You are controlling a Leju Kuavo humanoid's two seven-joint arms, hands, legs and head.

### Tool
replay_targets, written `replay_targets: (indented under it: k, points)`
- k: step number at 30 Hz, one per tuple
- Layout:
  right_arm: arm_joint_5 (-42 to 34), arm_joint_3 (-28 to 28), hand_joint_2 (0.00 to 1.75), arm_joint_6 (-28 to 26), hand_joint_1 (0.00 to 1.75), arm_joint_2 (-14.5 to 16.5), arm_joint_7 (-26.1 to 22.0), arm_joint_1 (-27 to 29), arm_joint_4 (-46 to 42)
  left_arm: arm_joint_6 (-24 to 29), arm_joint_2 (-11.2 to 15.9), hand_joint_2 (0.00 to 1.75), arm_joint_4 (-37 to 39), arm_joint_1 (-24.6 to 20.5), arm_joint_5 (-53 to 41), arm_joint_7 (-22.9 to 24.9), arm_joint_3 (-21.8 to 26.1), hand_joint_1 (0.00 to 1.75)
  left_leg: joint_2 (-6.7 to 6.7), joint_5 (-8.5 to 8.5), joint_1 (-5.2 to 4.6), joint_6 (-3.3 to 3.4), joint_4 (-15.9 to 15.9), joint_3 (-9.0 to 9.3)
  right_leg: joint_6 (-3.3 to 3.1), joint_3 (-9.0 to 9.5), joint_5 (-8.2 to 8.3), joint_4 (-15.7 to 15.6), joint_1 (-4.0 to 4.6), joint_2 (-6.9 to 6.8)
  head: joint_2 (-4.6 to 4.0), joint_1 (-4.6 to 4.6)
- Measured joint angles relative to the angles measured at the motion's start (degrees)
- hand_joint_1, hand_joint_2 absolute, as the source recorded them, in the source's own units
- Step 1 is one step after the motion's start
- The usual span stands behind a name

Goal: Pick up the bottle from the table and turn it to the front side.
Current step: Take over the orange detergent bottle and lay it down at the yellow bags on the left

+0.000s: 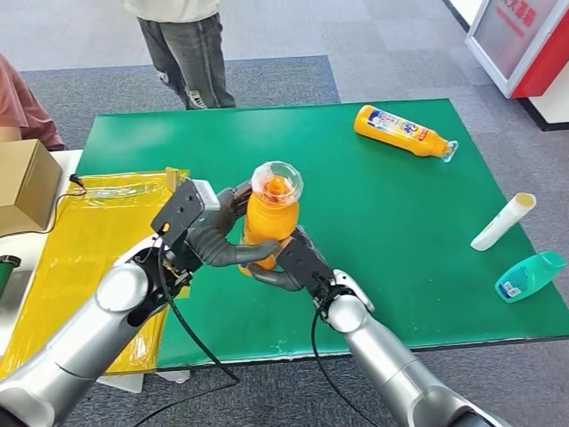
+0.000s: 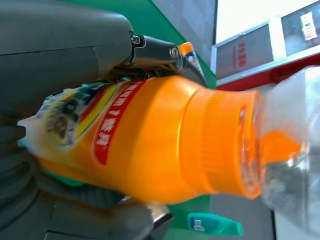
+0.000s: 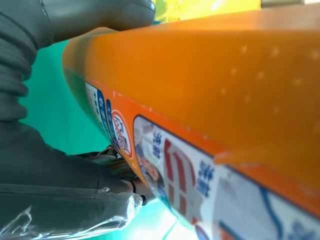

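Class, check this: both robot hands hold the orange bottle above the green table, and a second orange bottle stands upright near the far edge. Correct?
One error: the second orange bottle lies on its side, as the head view shows. Both the left hand and right hand do hold the orange bottle over the green table.

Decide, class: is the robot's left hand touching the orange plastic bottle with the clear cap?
Touching. In the head view, the left hand wraps its fingers across the orange plastic bottle.

bottle (image 1: 269, 222) in my hands: glossy orange plastic, clear plastic cap, shiny printed label. my left hand (image 1: 218, 233) matt grey, ribbed rubbery cover; arms brushed silver metal. table (image 1: 376, 222) matt green cloth. yellow plastic sheet (image 1: 87, 240) glossy, crinkled.
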Motion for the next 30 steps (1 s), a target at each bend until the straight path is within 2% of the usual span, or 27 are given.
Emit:
replay_targets:
  k: [10,12,14,16,17,23,30]
  points:
    - [0.1,0.6,1.75,0.0,1.75,0.2,-0.1,0.3,0.0,0.3,-0.1,1.75,0.1,-0.3,-0.1,0.0,0.1,1.75,0.00,0.00,0.00,0.00,0.0,0.00,0.00,0.00,0.00,0.0,0.00,0.00,0.00,0.00]
    - [0.1,0.6,1.75,0.1,1.62,0.2,-0.1,0.3,0.0,0.3,-0.1,1.75,0.1,-0.3,-0.1,0.0,0.1,1.75,0.00,0.00,0.00,0.00,0.0,0.00,0.00,-0.01,0.00,0.0,0.00,0.00,0.00,0.01]
    - [0.1,0.6,1.75,0.1,0.80,0.2,-0.1,0.3,0.0,0.3,-0.1,1.75,0.1,-0.3,-0.1,0.0,0.1,1.75,0.00,0.00,0.00,0.00,0.0,-0.01,0.00,-0.01,0.00,0.0,0.00,0.00,0.00,0.01]
    - [0.1,0.6,1.75,0.2,0.05,0.2,-0.1,0.3,0.0,0.3,-0.1,1.75,0.1,-0.3,-0.2,0.0,0.1,1.75,0.00,0.00,0.00,0.00,0.0,-0.01,0.00,-0.01,0.00,0.0,0.00,0.00,0.00,0.01]
    - [0.1,0.6,1.75,0.2,0.00,0.2,-0.1,0.3,0.0,0.3,-0.1,1.75,0.1,-0.3,-0.2,0.0,0.1,1.75,0.00,0.00,0.00,0.00,0.0,-0.01,0.00,-0.01,0.00,0.0,0.00,0.00,0.00,0.01]
    - [0.0,0.6,1.75,0.0,0.00,0.2,-0.1,0.3,0.0,1.4,-0.1,1.75,0.1,0.1,-1.4,-1.6,0.1,1.75,0.00,0.00,0.00,0.00,0.0,0.00,0.00,0.00,0.00,0.0,0.00,0.00,0.00,-0.01]
    - [-0.5,0.0,1.75,-0.7,0.00,0.2,0.9,0.9,-0.1,5.9,-0.1,1.75,-1.9,2.0,-5.3,-7.4,1.9,1.75,0.00,0.00,0.00,0.00,0.0,-0.02,0.00,0.00,0.00,0.0,0.00,0.00,0.00,0.00]
